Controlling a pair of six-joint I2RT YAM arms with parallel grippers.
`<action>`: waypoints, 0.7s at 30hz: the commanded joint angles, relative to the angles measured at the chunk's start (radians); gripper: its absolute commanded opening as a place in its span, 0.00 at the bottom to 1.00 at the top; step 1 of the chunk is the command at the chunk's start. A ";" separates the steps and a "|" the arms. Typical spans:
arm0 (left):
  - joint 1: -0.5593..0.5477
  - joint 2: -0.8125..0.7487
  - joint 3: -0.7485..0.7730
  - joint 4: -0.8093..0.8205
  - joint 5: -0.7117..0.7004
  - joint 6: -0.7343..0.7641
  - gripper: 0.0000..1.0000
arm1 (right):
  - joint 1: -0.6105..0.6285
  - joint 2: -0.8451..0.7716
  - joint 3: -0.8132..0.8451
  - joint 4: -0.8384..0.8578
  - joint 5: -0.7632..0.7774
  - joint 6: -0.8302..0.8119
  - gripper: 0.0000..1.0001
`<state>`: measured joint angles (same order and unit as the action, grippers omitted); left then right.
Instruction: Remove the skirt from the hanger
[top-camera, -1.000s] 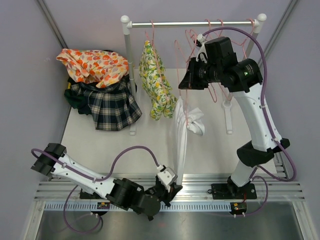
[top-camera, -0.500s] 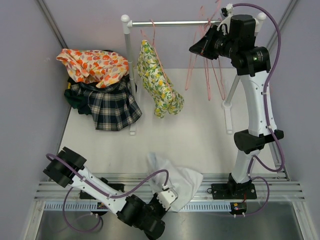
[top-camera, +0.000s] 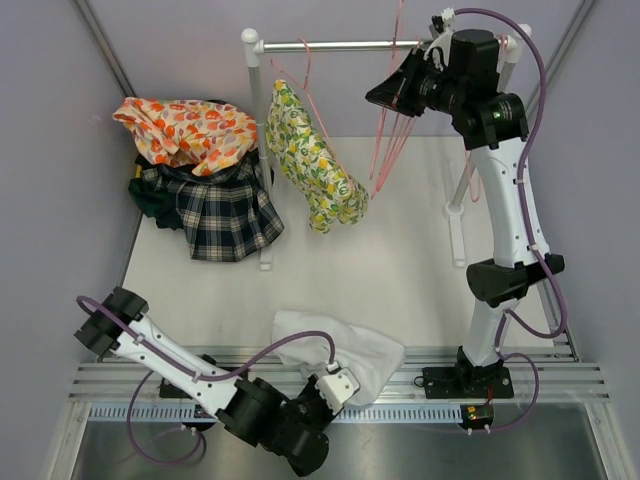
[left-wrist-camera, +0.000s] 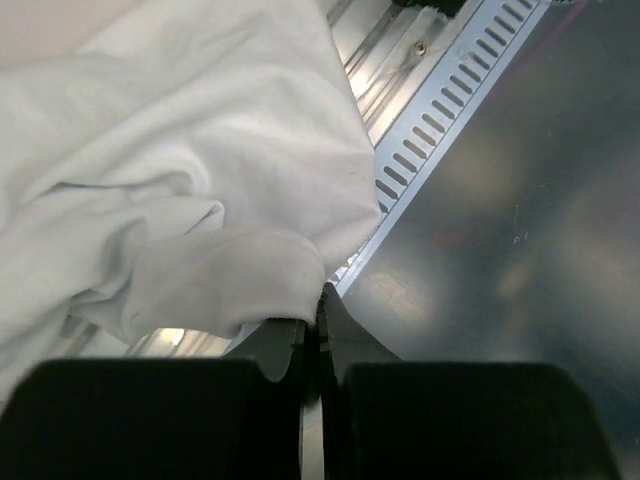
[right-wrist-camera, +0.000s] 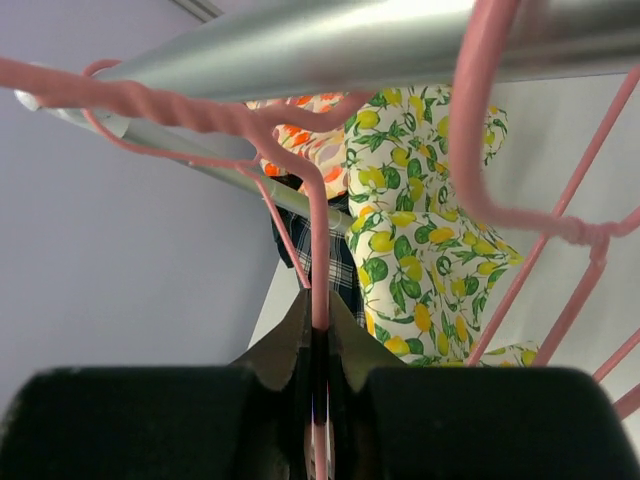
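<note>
The white skirt (top-camera: 350, 348) lay crumpled at the near edge of the table (top-camera: 400, 260), off the hanger (right-wrist-camera: 318, 240). It touched the left gripper (left-wrist-camera: 310, 322), which pinched a fold of its hem. Well apart, at the far rail (top-camera: 330, 46), the right gripper (right-wrist-camera: 318, 318) was clamped on the pink hanger.

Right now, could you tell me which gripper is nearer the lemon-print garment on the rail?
Right. The right gripper is at the rail beside the lemon-print garment, shut on a pink hanger; the left gripper is down at the near edge, pinching the white skirt.
</note>
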<state>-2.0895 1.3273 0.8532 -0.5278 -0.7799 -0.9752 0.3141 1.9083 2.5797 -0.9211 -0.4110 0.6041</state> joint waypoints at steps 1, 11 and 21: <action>0.052 -0.109 0.065 0.035 -0.061 0.238 0.00 | 0.008 -0.025 -0.061 0.114 -0.037 0.003 0.00; 0.406 -0.304 0.342 -0.291 -0.134 0.590 0.00 | 0.017 -0.054 -0.174 0.031 0.089 -0.061 0.00; 0.958 -0.359 0.547 -0.244 0.034 0.967 0.00 | 0.025 -0.173 -0.343 0.004 0.140 -0.087 0.00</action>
<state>-1.2587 0.9348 1.3289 -0.7998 -0.8246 -0.1978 0.3283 1.8236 2.2627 -0.9104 -0.2981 0.5411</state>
